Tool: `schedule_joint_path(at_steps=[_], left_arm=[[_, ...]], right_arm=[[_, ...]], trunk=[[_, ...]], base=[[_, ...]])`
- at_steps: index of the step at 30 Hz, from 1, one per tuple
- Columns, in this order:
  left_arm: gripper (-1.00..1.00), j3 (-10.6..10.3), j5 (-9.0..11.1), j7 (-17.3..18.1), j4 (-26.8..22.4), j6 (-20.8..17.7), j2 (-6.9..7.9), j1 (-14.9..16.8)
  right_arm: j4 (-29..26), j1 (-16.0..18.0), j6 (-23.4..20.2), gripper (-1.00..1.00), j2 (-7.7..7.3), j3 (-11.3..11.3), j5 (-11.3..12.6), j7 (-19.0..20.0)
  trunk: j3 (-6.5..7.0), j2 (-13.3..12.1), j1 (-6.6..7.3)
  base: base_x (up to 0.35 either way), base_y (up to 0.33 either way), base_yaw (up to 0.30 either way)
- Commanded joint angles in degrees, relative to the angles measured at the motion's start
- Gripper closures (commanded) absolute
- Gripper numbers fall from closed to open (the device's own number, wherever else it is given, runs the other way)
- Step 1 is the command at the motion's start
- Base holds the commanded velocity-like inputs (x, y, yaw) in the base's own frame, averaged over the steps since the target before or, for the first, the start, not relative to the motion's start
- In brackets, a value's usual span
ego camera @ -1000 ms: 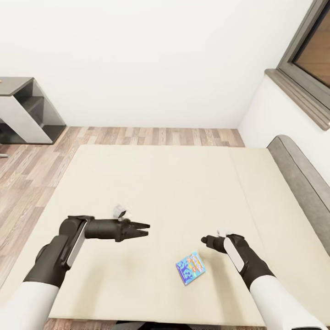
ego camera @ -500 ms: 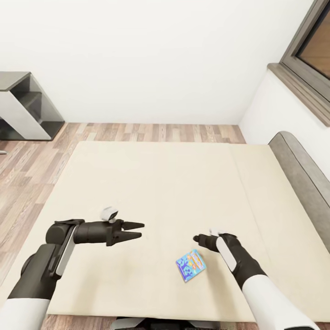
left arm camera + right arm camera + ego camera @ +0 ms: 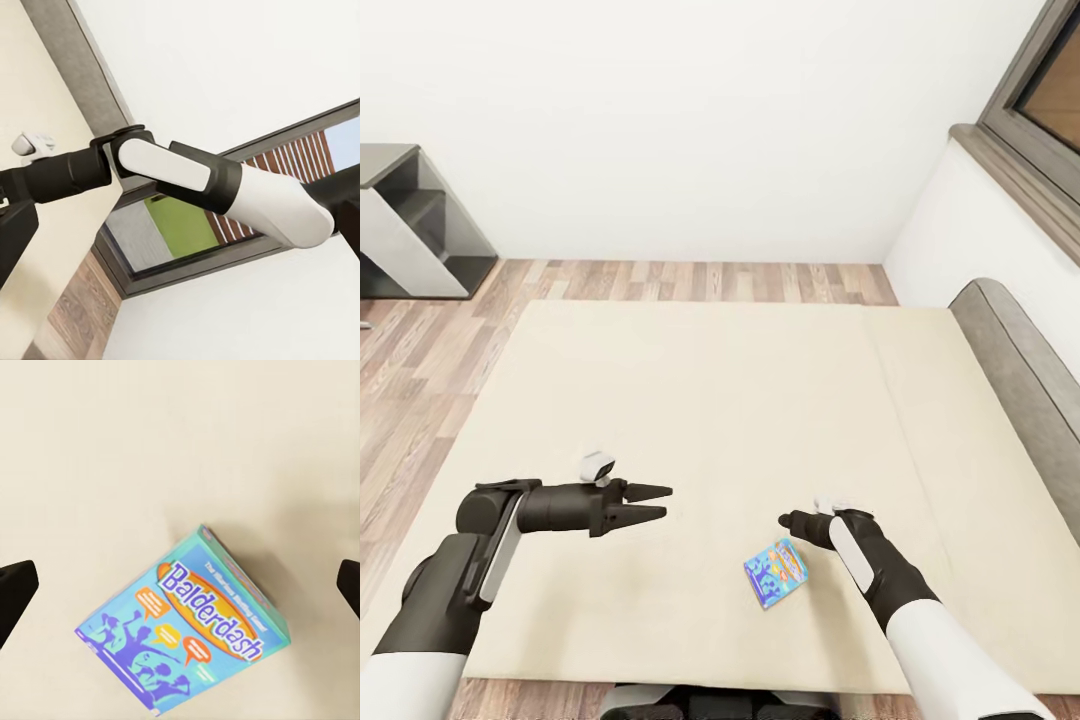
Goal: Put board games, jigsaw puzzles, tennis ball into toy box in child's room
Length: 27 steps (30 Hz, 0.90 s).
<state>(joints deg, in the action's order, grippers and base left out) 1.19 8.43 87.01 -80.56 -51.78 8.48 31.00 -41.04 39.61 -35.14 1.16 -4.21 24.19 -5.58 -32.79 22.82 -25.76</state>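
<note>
Right wrist view sets the flat blue Balderdash board game box [image 3: 184, 634] on the cream bed [image 3: 150, 450] between the right gripper's [image 3: 796, 522] wide-spread jaws, long axis skewed across them, nearer than the equally wide-spread left gripper [image 3: 660, 502].

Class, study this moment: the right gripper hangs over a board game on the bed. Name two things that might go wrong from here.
1. The Balderdash board game lies flat on the soft bed, so the open right gripper may push it into the cover rather than grip its edges.
2. The box sits skewed between the fingers; closing now could twist or slide it.
</note>
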Motion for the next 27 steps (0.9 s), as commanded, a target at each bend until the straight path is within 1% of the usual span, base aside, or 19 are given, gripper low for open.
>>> schedule_joint_path(at_steps=[1, 27], left_arm=[[-1.00, 0.0, 0.0, 0.2, 0.0, -0.6, 0.02, 0.0], [-1.00, -0.2, -0.2, 0.0, 0.0, -0.7, -0.33, -0.1]], right_arm=[[-0.1, 0.0, -0.2, -1.00, -0.02, -0.2, 0.6, -0.6], [-0.1, 0.0, -0.3, -1.00, -0.08, -0.2, 0.6, -0.6]], trunk=[[-0.17, 0.1, -0.03], [-2.63, 0.1, -0.03]], base=[[0.000, 0.000, 0.000], [0.000, 0.000, 0.000]])
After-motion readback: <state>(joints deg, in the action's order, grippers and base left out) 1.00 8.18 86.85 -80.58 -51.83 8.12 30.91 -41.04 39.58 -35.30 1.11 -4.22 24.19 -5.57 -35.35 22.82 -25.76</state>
